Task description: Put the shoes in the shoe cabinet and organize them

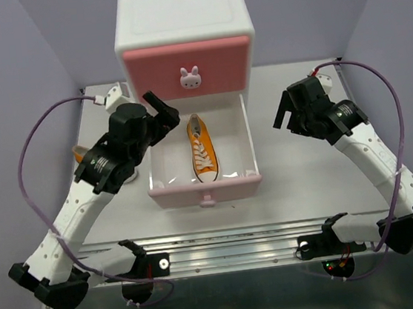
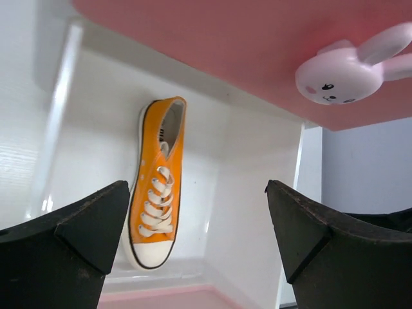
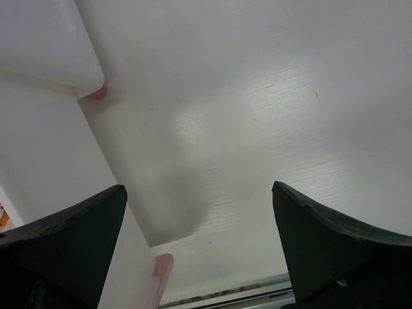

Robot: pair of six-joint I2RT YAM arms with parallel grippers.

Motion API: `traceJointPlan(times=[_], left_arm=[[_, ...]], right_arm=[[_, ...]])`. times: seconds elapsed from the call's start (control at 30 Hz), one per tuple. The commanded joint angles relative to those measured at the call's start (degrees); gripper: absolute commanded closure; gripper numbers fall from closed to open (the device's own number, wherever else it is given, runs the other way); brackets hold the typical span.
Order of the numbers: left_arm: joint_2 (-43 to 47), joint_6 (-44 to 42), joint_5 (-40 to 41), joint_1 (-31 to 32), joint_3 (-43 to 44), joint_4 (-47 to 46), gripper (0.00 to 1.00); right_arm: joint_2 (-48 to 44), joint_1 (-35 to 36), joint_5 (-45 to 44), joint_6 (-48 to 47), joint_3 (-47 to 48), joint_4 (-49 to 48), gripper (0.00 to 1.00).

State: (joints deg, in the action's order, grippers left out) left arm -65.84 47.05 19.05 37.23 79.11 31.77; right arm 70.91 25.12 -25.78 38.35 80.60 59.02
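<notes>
1. The orange sneaker (image 1: 202, 149) is lying flat along the middle of the pulled-out lower drawer (image 1: 169, 162), toe toward its front.
2. The left gripper (image 2: 196, 187) is hovering above it, fingers spread wide and holding nothing. The right gripper (image 3: 199, 187) is hanging equally spread over the table (image 1: 305, 166).
3. An orange shape (image 1: 79, 152) is peeking out behind the left arm, possibly the mate.
4. The step is calling for a swing left, then fetching the mate and laying it parallel.
</notes>
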Motion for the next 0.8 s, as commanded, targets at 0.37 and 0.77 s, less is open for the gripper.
traceJointPlan(times=[0.37, 0.77], left_arm=[[0.5, -2.1, -9.4, -36.2, -6.7, 8.1, 0.01], [-23.9, -5.7, -10.0, -53.2, -4.9, -0.7, 0.01]], right_arm=[[4.5, -0.3, 3.2, -4.4, 2.5, -6.7, 0.00], [5.8, -0.3, 4.1, -4.4, 5.6, -4.9, 0.00]])
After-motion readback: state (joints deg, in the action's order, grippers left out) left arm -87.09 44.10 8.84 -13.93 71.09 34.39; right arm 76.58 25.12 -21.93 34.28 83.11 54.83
